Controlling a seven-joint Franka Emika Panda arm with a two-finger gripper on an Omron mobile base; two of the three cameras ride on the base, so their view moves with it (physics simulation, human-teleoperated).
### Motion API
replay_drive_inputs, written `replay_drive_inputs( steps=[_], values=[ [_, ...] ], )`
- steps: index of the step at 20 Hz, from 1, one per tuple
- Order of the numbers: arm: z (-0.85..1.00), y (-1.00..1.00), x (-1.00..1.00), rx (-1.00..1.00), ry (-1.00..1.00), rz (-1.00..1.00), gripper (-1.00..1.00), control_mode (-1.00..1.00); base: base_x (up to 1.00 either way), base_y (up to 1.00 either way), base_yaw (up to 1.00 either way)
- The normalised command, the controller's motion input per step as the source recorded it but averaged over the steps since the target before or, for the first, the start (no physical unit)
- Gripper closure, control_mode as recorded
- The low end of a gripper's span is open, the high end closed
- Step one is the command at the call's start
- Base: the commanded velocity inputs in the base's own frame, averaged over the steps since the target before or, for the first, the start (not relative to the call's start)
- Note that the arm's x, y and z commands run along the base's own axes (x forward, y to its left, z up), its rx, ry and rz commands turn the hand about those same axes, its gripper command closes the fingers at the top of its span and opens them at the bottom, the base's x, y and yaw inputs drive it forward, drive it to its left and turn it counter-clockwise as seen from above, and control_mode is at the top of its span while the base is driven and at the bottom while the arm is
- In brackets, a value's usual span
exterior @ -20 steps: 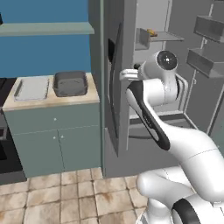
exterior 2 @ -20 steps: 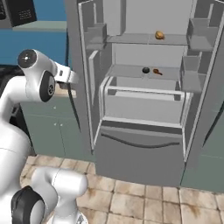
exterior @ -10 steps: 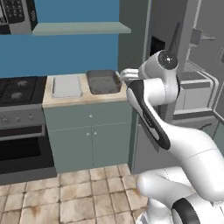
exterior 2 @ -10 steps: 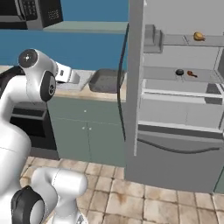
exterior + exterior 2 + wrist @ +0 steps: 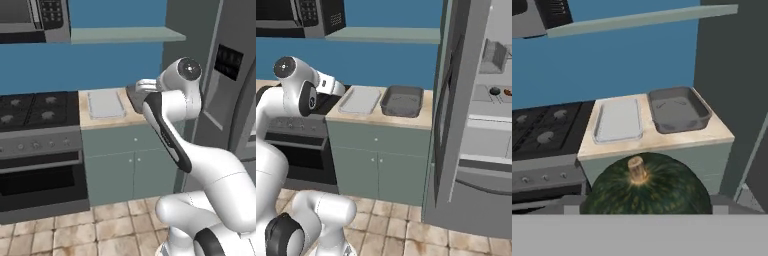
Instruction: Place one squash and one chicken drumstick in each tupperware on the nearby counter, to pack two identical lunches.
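Left base view: gripper (image 5: 140, 86) raised near the counter (image 5: 100, 120), level with the pale tub (image 5: 105, 104); dark tub (image 5: 133, 96) mostly behind the arm.

Right base view: two tubs side by side on the counter, both empty. In the open fridge (image 5: 476, 150), one squash on the fridge shelf (image 5: 495, 91) and one drumstick (image 5: 507, 93) just beside it, another on the shelf above.

Hand view: second squash (image 5: 646, 192) clamped between the fingers, stem up, hanging short of the counter edge. Looks hard, round, smooth and fairly heavy, so probably prone to rolling or slipping; best gripped across the widest middle, not by the stem.

In all: two squashes, two drumsticks, two tubs.
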Motion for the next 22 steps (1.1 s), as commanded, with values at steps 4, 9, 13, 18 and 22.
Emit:
replay_drive_inputs(
  steps=[4, 9, 13, 18, 22],
  values=[
    [0.00, 0.00, 0.00, 0.00, 0.00, 0.00, 1.00, 1.00, 0.89, 0.29, 0.00],
    [0.00, 0.00, 0.00, 0.00, 0.00, 0.00, 1.00, 1.00, 0.95, 0.37, -0.02],
    [0.00, 0.00, 0.00, 0.00, 0.00, 0.00, 1.00, 1.00, 0.85, 0.48, -0.04],
    [0.00, 0.00, 0.00, 0.00, 0.00, 0.00, 1.00, 1.00, 0.32, 0.33, -0.03],
    [-0.27, 0.05, 0.04, 0.00, 0.00, -0.01, 1.00, -1.00, 0.02, 0.11, -0.01]
  ],
)
